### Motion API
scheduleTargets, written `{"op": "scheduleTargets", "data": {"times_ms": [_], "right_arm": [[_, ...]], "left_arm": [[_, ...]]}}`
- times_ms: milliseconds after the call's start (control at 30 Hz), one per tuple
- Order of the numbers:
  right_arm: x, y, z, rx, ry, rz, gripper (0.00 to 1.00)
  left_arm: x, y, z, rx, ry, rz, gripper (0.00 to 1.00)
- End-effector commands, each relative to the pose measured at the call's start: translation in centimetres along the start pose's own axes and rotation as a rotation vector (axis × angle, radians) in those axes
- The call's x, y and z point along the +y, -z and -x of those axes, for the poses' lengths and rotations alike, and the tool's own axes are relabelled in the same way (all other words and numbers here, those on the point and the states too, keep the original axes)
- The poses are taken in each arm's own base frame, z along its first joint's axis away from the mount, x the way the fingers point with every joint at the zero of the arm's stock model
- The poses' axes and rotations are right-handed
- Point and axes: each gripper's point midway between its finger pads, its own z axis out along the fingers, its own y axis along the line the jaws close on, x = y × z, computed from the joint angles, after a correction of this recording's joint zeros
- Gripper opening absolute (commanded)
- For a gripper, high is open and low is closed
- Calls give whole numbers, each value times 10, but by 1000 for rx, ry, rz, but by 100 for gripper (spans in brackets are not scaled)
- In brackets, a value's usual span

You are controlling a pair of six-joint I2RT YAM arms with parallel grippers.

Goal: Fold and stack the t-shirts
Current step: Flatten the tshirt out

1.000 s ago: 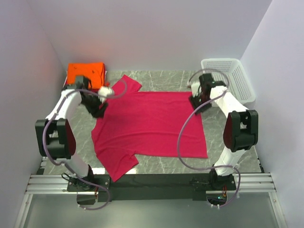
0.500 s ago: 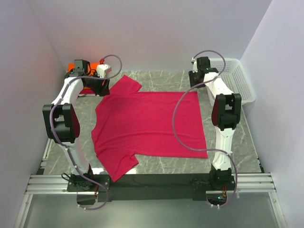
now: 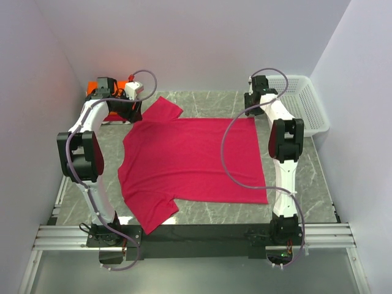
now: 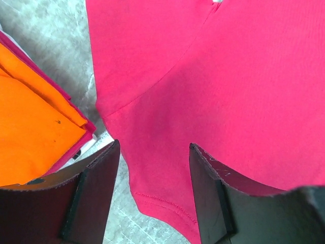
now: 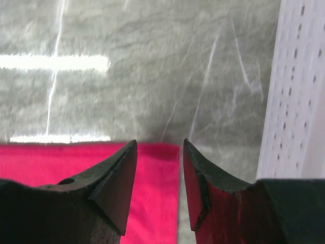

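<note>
Orange tee (image 4: 30,127) beside crimson sleeve (image 4: 137,46)

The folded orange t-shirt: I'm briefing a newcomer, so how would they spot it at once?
Start at the grey marble table and go to its far left corner, opposite the white basket. There, beside the sleeve of the spread crimson t-shirt, lies the orange t-shirt. It alone is bright orange and folded flat, not spread open.
</note>
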Motion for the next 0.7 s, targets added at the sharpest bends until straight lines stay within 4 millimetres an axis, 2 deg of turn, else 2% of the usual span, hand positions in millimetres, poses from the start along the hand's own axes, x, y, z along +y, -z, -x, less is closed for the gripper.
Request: {"op": "scheduleTargets", "data": {"times_ms": [0,133,267,333,367,400,433,467,500,667], "right_arm": [[-6,-8,1,18,-38,3,49],[-7,-16,-11,62,-42,17,48],[-5,-19,-19,83,-43,32,46],[-7,-20,-18,82,-46,30,40],[-6,-20,-17,79,-43,31,31],[-3,-19,-17,77,-41,54,24],[-2,-19,-15,73,-37,59,11],[-1,-19,-15,74,-37,62,6],[-1,-20,-15,73,-35,65,1],[1,-17,-13,57,-30,78,0]], "left_arm": [[11,-1,16,-33,-11,28,63],[19,-6,15,-27,-5,53,64],[38,-15,20,-37,43,111,65],[46,-27,18,-32,59,118,65],[53,-27,28,-51,65,133,64],[58,-38,23,-41,83,131,64],[62,-43,24,-41,92,137,63],[69,-43,35,-64,92,155,62],[72,-55,28,-49,101,152,62],[82,-78,36,-70,67,173,60]]}}
